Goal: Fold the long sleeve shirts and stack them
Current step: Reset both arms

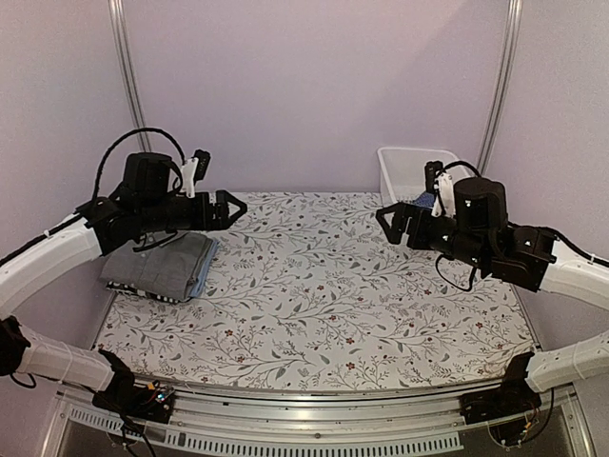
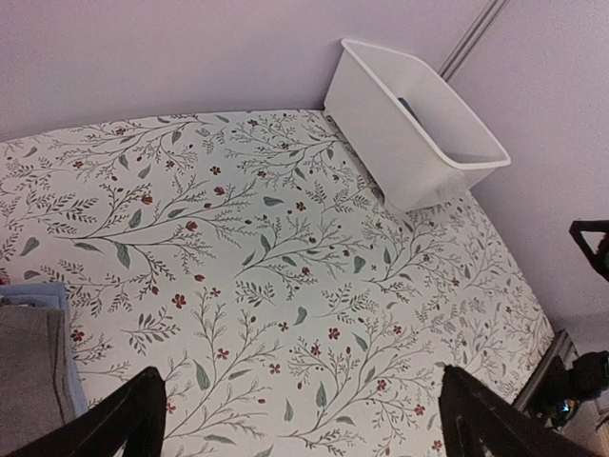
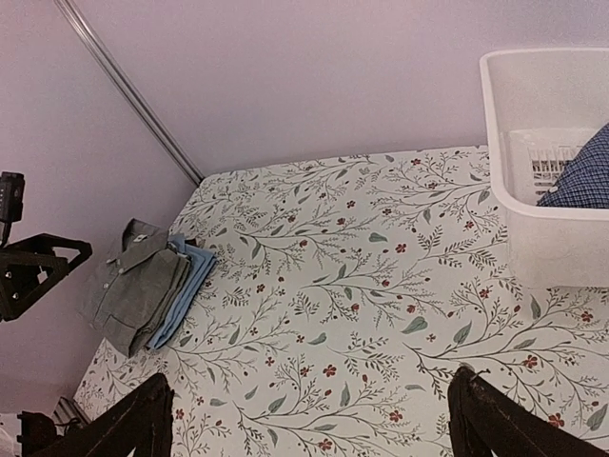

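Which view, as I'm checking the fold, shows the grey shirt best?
Right wrist: the grey shirt lies whole, collar showing, atop the pale blue shirt. Top external has the left arm covering part of it; left wrist catches only a corner at the frame edge.

The left arm [image 1: 57, 252] and right arm [image 1: 571, 276] are wearing white shells below black motor housings, with black cables [image 1: 143, 130] looping overhead; the left pincer [image 1: 236, 205] and right pincer [image 1: 383, 221] are showing black triangular fingers [image 2: 105, 419].

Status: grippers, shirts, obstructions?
Left gripper open, empty. Right gripper open, empty. Shirt stack left side, grey shirt on top. Blue checked cloth in bin. No obstruction seen.
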You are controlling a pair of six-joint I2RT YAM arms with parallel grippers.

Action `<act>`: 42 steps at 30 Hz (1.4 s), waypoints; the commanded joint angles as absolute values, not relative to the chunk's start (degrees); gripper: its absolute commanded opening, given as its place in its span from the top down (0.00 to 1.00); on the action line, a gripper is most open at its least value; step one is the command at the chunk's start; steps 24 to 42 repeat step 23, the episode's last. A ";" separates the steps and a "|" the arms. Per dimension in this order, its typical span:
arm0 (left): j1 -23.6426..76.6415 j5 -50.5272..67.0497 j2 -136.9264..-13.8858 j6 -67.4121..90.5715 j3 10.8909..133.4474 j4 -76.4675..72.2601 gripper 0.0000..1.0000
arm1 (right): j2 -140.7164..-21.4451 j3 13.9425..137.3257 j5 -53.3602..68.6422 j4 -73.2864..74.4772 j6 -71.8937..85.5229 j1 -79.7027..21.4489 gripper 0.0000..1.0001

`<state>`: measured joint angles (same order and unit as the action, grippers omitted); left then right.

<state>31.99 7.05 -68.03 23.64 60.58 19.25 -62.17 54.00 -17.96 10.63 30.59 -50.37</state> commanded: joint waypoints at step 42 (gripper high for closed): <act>32.44 9.37 -69.61 23.09 64.51 19.76 0.00 | -64.01 57.30 -20.02 15.39 30.20 -50.71 0.01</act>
